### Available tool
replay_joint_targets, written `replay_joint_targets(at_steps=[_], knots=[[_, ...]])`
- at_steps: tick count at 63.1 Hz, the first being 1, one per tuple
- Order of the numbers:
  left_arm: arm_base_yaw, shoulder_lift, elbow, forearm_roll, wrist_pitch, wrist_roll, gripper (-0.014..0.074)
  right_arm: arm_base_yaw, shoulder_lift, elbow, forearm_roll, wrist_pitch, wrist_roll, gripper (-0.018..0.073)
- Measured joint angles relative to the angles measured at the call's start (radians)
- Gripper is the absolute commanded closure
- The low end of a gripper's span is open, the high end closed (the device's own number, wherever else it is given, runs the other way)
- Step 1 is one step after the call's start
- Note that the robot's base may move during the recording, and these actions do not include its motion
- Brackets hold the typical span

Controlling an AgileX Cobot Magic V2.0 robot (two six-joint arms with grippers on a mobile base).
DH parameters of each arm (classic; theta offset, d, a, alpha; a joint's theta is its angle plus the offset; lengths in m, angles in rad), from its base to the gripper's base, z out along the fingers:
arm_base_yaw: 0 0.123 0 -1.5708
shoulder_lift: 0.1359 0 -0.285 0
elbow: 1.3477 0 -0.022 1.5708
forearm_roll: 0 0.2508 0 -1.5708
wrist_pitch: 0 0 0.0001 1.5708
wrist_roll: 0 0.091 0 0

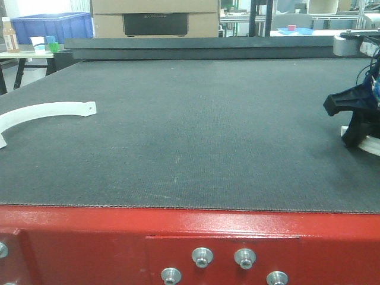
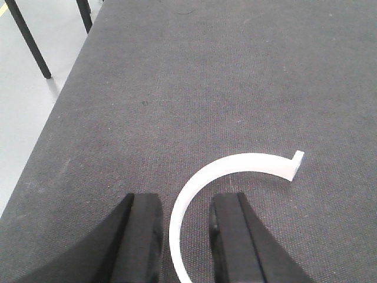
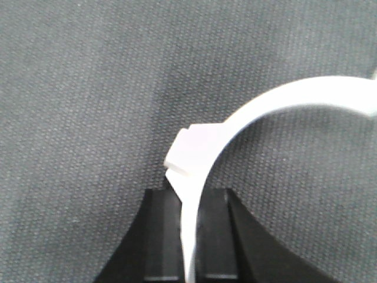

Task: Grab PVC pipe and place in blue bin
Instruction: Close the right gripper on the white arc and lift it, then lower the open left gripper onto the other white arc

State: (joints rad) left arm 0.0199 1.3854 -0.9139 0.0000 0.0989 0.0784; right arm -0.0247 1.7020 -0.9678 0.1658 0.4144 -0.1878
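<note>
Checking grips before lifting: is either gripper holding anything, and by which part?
Right gripper pinches a white curved piece near its tabbed end. Left gripper, open, hovers well above a second curved piece.

Tally: curved white PVC pieces x2 – left PVC piece (image 1: 44, 111), right PVC piece (image 3: 294, 97). Grippers x2 – left gripper (image 2: 185, 205), right gripper (image 3: 187, 199). Back of room: blue bin (image 1: 53, 27) x1, bottle (image 1: 9, 34) x1, cups x2 – white cup (image 1: 37, 43), green cup (image 1: 54, 46). Bolts (image 1: 202, 257) on red frame (image 1: 89, 237): 4 in full view.
</note>
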Motion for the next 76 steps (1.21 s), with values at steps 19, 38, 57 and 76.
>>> replay_joint_targets(at_steps=[19,38,57,76], knots=[[0.000,0.000,0.000,0.000,-0.002,0.000,0.0436,0.000,-0.012,0.000,0.000,0.008,0.000,0.0721],[0.000,0.017,0.000,0.000,-0.004,0.000,0.0436,0.000,-0.185,0.000,0.015,0.023,0.000,0.0721],[0.000,0.120,-0.048,-0.091,0.009,0.000,0.0436,0.000,-0.411,0.000,0.046,0.098,0.000,0.0721],[0.000,0.251,-0.197,-0.087,0.158,-0.025,0.0436,0.000,-0.574,0.000,0.063,0.152,0.000,0.0721]])
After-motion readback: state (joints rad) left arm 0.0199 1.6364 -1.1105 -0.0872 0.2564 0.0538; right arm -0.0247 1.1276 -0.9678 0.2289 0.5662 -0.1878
